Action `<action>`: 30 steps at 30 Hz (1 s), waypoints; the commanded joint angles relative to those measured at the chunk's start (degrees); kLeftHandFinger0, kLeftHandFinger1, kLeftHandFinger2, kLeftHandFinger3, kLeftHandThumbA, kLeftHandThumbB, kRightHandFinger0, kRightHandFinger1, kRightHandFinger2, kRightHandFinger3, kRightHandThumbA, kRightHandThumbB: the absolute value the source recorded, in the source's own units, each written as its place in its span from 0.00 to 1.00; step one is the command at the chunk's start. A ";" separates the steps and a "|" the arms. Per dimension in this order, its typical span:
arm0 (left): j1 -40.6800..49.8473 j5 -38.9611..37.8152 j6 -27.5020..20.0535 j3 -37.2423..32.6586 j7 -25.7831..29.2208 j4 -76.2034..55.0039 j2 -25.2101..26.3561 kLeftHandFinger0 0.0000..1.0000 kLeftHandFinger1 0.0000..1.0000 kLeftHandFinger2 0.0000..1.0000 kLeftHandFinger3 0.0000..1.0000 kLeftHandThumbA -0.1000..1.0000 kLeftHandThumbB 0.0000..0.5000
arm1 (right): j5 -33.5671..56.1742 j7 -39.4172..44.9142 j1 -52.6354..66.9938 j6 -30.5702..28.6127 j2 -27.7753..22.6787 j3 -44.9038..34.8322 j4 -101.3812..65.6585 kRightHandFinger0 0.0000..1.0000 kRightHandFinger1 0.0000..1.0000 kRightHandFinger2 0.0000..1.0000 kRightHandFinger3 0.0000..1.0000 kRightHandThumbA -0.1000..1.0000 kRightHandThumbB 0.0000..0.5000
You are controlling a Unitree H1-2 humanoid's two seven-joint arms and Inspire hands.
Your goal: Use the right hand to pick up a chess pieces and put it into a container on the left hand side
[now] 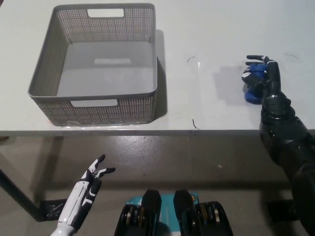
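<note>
One blue chess piece point(253, 86) | upright, axis vertical | right robot hand point(263, 78) grasping it
</note>
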 commanded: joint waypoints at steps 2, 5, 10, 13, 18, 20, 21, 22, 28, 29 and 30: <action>-0.64 -0.99 -2.30 0.03 -0.47 -0.41 0.98 0.99 0.89 0.79 1.00 1.00 0.20 | 0.89 -1.09 -6.67 -5.62 -0.07 0.24 -4.59 0.00 0.29 0.71 0.73 0.00 0.30; -0.78 -1.20 -2.26 0.14 -0.62 -0.44 1.00 1.00 0.89 0.79 1.00 1.00 0.20 | 0.49 -1.17 -7.89 -5.78 0.24 0.67 -8.10 0.00 0.30 0.71 0.73 0.00 0.29; -0.89 -1.23 -1.74 0.25 -0.77 -0.33 0.87 1.00 0.92 0.86 1.00 1.00 0.22 | 0.20 -0.94 -9.28 -4.58 1.30 1.29 -15.71 0.00 0.30 0.70 0.71 0.00 0.30; -0.98 -1.16 -0.74 0.24 -0.98 -0.80 0.90 1.00 0.95 0.91 1.00 1.00 0.21 | -1.98 -1.83 -10.07 -2.40 2.32 3.08 -20.89 0.00 0.33 0.73 0.76 0.00 0.28; -1.61 -0.86 -1.41 0.19 -0.75 0.00 0.87 1.00 0.99 0.98 1.00 1.00 0.22 | -2.54 -1.82 -11.91 1.07 5.30 4.38 -26.93 0.00 0.34 0.72 0.76 0.00 0.24; -1.68 -1.73 -1.39 0.22 -1.09 0.29 0.85 1.00 1.00 1.00 1.00 1.00 0.23 | -1.73 -1.40 -13.27 3.50 7.40 4.37 -28.59 0.00 0.33 0.72 0.76 0.00 0.27; -1.80 -1.68 -1.46 0.17 -1.11 0.51 0.88 1.00 1.00 1.00 1.00 1.00 0.22 | -1.85 -1.16 -13.94 3.39 8.32 4.76 -28.86 0.00 0.33 0.72 0.77 0.00 0.29; -1.90 -1.92 -1.31 0.18 -1.20 0.57 0.85 1.00 1.00 1.00 1.00 1.00 0.22 | -2.07 -1.10 -14.55 2.89 8.83 5.12 -28.23 0.00 0.32 0.73 0.77 0.00 0.27; -1.57 -2.96 0.14 0.23 -1.72 0.03 0.89 1.00 1.00 1.00 1.00 1.00 0.37 | -4.72 -3.18 -19.34 1.06 14.12 8.53 -22.48 0.00 0.29 0.67 0.73 0.00 0.31; -1.52 -2.76 0.20 0.20 -1.74 -0.01 1.03 1.00 1.00 1.00 1.00 1.00 0.40 | -4.79 -3.24 -20.30 0.55 15.07 9.04 -20.82 0.00 0.26 0.60 0.66 0.00 0.30; -1.52 -2.73 0.28 0.22 -1.76 -0.07 1.11 1.00 1.00 1.00 1.00 1.00 0.41 | -4.92 -3.41 -20.80 0.42 15.49 9.41 -19.91 0.00 0.23 0.55 0.60 0.00 0.30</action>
